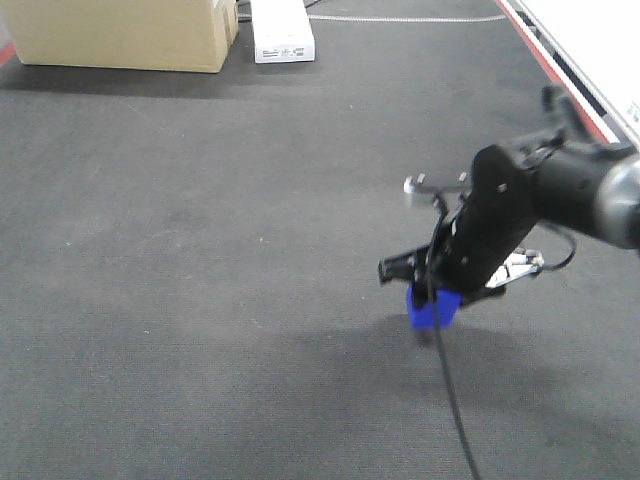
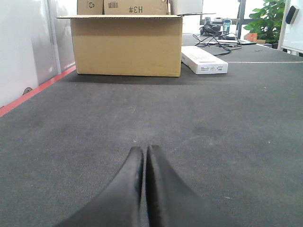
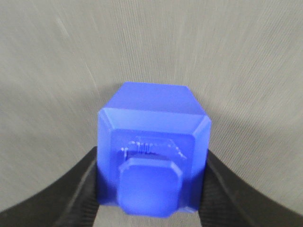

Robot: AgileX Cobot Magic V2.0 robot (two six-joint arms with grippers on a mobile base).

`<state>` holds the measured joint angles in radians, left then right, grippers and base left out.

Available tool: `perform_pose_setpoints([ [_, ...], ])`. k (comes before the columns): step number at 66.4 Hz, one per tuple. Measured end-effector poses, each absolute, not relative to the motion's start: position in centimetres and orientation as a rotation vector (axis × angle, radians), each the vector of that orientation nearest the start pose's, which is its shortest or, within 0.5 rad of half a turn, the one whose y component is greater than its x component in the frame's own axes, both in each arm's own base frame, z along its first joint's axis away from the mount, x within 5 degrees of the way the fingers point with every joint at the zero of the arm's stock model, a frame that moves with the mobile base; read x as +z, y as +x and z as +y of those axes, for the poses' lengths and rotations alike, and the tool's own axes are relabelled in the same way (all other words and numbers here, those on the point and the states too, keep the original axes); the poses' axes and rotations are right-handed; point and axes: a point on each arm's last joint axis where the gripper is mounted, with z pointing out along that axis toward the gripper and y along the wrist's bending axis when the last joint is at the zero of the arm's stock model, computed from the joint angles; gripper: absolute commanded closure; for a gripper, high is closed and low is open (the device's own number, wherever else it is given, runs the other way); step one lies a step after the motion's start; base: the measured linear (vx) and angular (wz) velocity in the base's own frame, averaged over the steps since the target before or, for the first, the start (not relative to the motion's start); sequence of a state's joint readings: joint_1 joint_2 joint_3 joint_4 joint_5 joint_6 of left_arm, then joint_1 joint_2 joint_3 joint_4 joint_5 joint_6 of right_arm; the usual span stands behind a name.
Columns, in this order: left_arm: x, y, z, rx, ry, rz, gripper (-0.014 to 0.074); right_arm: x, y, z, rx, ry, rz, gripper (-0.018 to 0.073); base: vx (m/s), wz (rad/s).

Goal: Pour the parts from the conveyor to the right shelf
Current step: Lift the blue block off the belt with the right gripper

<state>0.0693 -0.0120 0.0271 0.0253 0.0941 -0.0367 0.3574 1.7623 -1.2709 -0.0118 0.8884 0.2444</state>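
Observation:
The part (image 1: 434,310), a small bright blue block with a stud (image 3: 150,188), sits between the black fingers (image 3: 85,182) of my right gripper (image 1: 436,298), which is shut on its two sides. It is low over the dark grey conveyor (image 1: 200,250), right of centre, with its shadow just beneath; I cannot tell whether it touches the belt. My left gripper (image 2: 144,150) is shut with nothing in it, low over the conveyor (image 2: 236,142). The right shelf is out of view.
A large cardboard box (image 1: 120,35) (image 2: 125,45) and a flat white box (image 1: 282,30) (image 2: 204,60) stand at the belt's far end. A red stripe (image 1: 555,70) (image 2: 33,92) runs along the belt's edge. A black cable (image 1: 455,400) hangs from the right arm.

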Motion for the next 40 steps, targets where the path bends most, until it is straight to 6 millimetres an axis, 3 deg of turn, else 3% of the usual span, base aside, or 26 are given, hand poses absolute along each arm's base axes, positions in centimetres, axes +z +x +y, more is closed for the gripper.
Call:
perform_pose_setpoints([
  [15,19.6,5.7,0.4,0.04,-0.059,1.592,0.0603,27.3,32.1,11.0,0.045,-0.16,2.669,0.0567,0.0,0.0],
  [23,19.6,5.7,0.4,0.04,-0.059,1.592,0.0603,29.1,29.6,9.9,0.061,-0.168,2.555,0.0566,0.0,0.0],
  [40,19.6,5.7,0.4,0.04,-0.059,1.592,0.0603,30.4,22.6,7.4,0.12,-0.17,2.396,0.0564,0.0,0.0],
])
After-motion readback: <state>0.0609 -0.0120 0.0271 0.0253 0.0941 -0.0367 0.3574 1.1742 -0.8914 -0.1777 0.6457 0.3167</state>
